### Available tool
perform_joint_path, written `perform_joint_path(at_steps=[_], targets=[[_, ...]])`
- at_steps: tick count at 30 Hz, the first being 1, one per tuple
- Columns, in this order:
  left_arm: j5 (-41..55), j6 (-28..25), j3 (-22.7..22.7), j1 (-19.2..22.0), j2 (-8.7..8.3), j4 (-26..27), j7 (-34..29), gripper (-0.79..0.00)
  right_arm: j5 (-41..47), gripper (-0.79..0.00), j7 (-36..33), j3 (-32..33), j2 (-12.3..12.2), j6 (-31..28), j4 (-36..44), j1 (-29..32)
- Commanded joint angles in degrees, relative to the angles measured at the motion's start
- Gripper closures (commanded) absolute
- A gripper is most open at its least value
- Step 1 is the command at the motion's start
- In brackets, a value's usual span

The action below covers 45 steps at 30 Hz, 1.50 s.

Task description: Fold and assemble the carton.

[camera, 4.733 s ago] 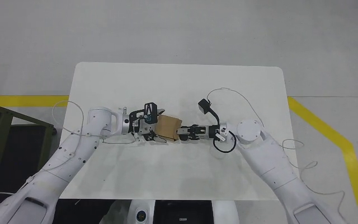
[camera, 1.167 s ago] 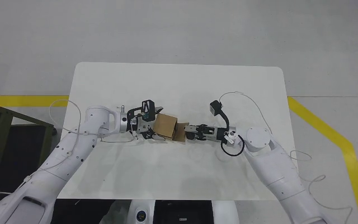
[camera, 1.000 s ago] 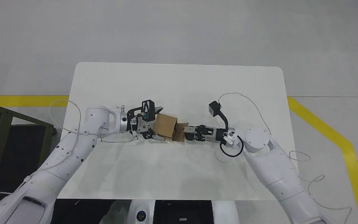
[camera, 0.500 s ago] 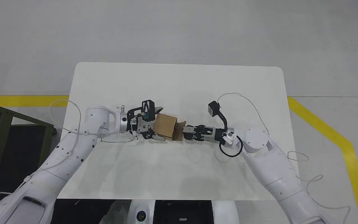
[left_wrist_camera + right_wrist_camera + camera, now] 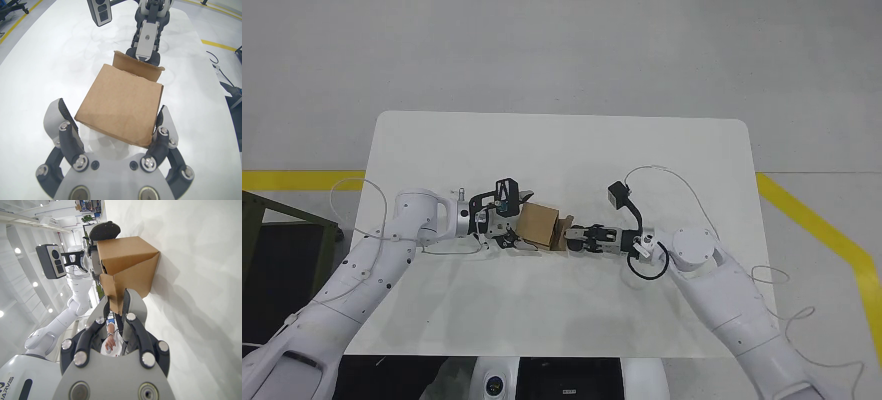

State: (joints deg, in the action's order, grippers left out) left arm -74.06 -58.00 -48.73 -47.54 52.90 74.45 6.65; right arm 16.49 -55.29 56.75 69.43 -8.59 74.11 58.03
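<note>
A small brown carton (image 5: 538, 224) lies on its side at the middle of the white table (image 5: 562, 150). My left gripper (image 5: 508, 232) is open around the end of the carton (image 5: 121, 102) nearest it, one finger on each side. At the opposite, open end, one flap (image 5: 136, 66) stands up and another folds in slantwise (image 5: 132, 275). My right gripper (image 5: 570, 238) is part open around the edge of that flap (image 5: 113, 294), with the cardboard between its fingertips (image 5: 128, 300). The inside of the carton is hidden.
A thin white cable (image 5: 672, 172) loops over the table behind the right arm. Bare tabletop lies on every side of the carton. Yellow floor tape (image 5: 802, 215) runs past both table ends, and a dark cart (image 5: 272, 240) stands off the left edge.
My right arm has shifted left toward the carton with the flap in its fingers, pressing the flap closer to the box. The left arm and carton have stayed put over the last second.
</note>
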Motion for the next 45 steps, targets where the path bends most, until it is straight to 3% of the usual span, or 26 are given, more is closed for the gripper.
perform_joint_path(at_steps=[1, 45], targets=[[0.04, 0.31, -0.01, -0.14, 0.01, 0.07, -0.04, -0.785, -0.29, -0.16, 0.1, -0.2, 0.05, 0.13, -0.15, -0.21], [0.72, 0.41, -3.21, -3.03, 0.72, 2.81, -3.38, -0.785, -4.47, -0.169, 1.35, -4.72, 1.71, 1.92, -0.42, -5.35]])
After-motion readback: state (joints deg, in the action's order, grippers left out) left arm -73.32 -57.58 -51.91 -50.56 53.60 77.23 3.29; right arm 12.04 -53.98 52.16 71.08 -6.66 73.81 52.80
